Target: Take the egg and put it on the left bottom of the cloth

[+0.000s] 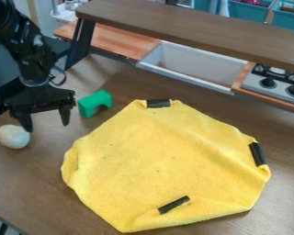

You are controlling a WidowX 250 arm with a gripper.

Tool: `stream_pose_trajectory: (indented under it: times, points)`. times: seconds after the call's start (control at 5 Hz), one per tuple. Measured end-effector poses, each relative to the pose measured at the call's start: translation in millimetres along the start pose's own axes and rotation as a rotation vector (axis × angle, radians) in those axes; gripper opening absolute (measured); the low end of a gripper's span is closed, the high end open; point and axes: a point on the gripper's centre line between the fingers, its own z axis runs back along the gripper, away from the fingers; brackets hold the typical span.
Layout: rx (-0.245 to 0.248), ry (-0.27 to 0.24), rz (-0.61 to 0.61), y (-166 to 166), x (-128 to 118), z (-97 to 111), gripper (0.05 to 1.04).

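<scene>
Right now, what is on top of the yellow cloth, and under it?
Three black strips lie on the yellow cloth near its edges. Whatever is underneath is covered and cannot be seen.

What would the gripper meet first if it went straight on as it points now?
Pointing down, the gripper would probably meet the table, though it could brush the egg; depth is unclear.

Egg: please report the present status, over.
Pincer open, empty, beside egg. Egg on table, left of cloth, not gripped. Green block near pincer, seems out of the way.
</scene>
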Motion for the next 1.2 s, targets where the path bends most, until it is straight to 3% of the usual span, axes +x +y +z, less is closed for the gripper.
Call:
stream_pose_trajectory:
  times: [0.2, 0.4, 0.8, 1.2]
  points:
    - [0.018, 0.026, 0.058, 5, 0, 2, 1.0]
    - [-0.013, 0.003, 0.072, 12, 8, 18, 1.0]
    - [0.011, -0.022, 0.078, 31, 14, 22, 1.0]
    - [0.099, 0.065, 0.166, 57, 12, 3, 1.0]
